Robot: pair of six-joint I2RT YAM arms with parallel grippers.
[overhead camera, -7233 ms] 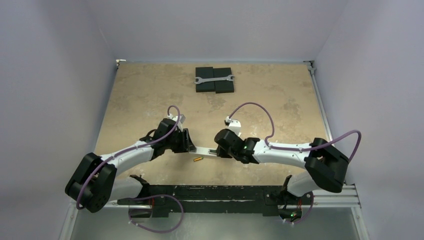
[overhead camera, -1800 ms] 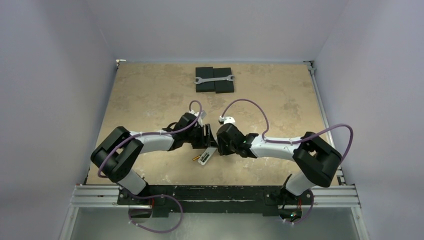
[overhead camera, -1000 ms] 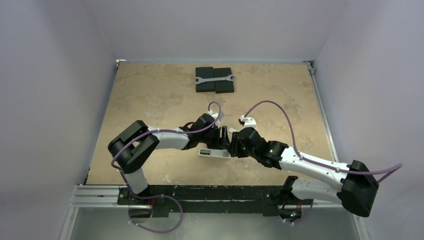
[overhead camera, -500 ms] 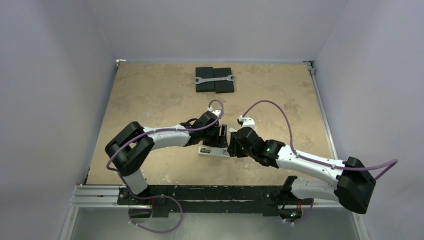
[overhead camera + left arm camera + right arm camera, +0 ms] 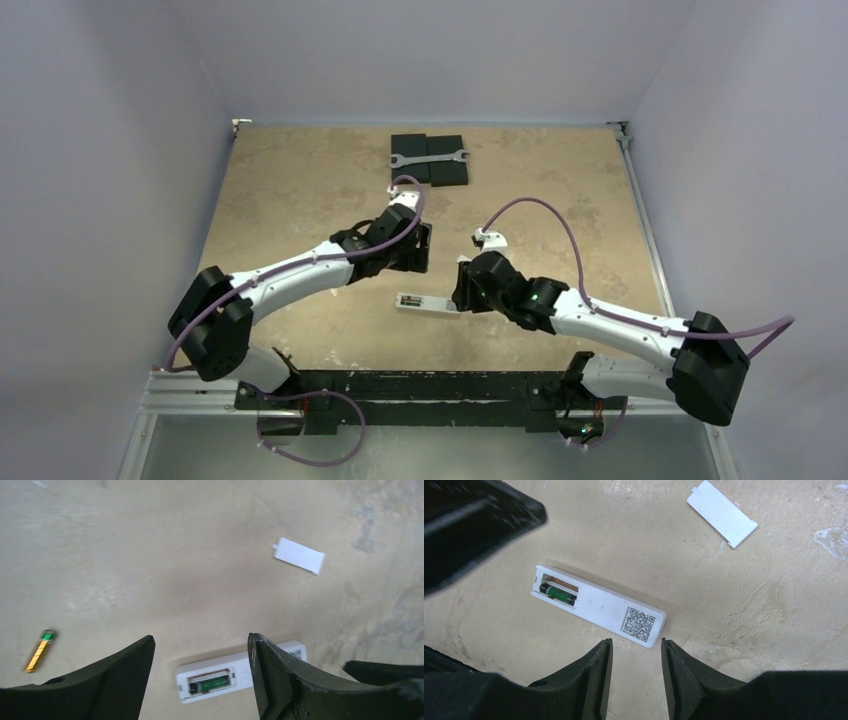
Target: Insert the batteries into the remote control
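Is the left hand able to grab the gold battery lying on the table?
Probably yes. The gold battery lies alone on the bare table, just beside the open, empty left hand, with nothing covering it.

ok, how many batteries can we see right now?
2. The dark green battery sits in the open compartment of the remote control. The gold battery lies loose on the table, apart from the remote. No others show.

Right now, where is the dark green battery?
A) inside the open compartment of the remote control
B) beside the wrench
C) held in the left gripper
A: the right wrist view shows the dark green battery lying in the open compartment of the remote control.
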